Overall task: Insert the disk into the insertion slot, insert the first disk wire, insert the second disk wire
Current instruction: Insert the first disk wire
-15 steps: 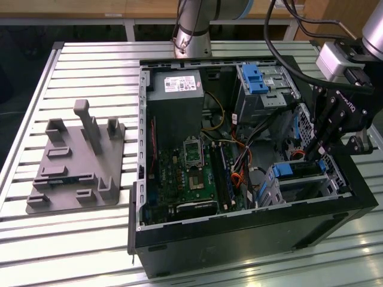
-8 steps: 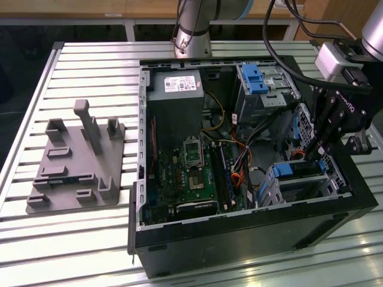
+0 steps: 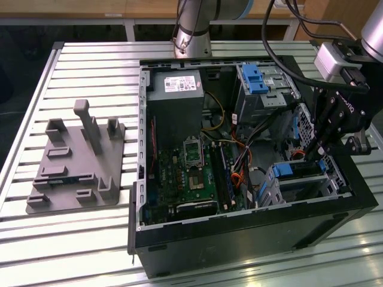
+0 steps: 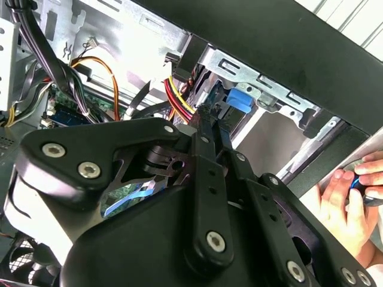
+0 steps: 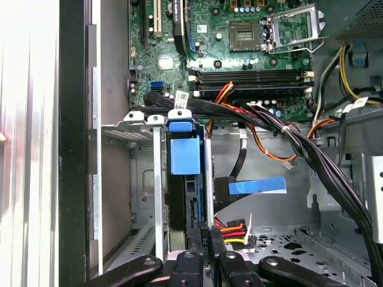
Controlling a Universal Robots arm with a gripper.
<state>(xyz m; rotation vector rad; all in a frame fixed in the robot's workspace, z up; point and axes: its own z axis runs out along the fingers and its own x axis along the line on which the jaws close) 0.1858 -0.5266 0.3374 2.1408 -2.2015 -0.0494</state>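
disk (image 5: pixel 183 156): seated on edge inside insertion slot (image 5: pixel 139 127), blue carrier end showing. judged rigid, fairly heavy, sensitive to knocks; best taken by carrier sides, never by circuit face. tool (image 5: pixel 205 232): close against disk's exposed edge, fingers pressed nearly together, any pinched item not discernible. wires (image 5: pixel 287 134): loose, nearby.

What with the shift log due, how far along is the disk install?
Done, it seems: the disk stands inside the insertion slot, blue carrier showing. In hand: the gripper sits at the disk's edge, beside the red and yellow wires. Left: whether either wire is seated cannot be told; the blue-tagged cable reaches toward the disk.
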